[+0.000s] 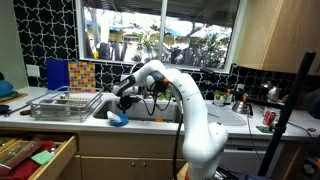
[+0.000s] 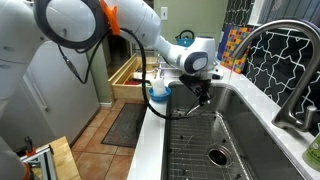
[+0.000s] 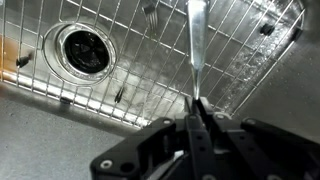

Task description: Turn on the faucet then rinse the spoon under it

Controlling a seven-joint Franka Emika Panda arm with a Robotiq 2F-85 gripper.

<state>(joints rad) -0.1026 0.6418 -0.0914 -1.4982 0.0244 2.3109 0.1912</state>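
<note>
Wrist view: the jaws stand pressed together on the thin metal handle of the spoon (image 3: 194,55). The spoon runs straight away from them over the wire grid (image 3: 120,80) that lies on the sink floor. The round drain (image 3: 85,48) shows under the grid, off to one side of the spoon. The spoon's far end reaches the picture's edge, and its bowl cannot be made out.

In an exterior view the white arm (image 2: 80,20) reaches across the desk (image 2: 150,140). It brings the jaws over the sink (image 2: 240,115) at the end nearest a blue object (image 2: 158,96) on the desk edge. The spoon (image 2: 205,102) hangs as a thin line below the jaws, above the grid (image 2: 190,150). The faucet (image 2: 298,85) rises from the sink's long side, and its arched spout curves down over the basin. The spoon is beside the spout's mouth but apart from it, not under it. Whether water is running cannot be told.

In an exterior view a dish rack (image 1: 65,103) sits on the desk next to the sink.
</note>
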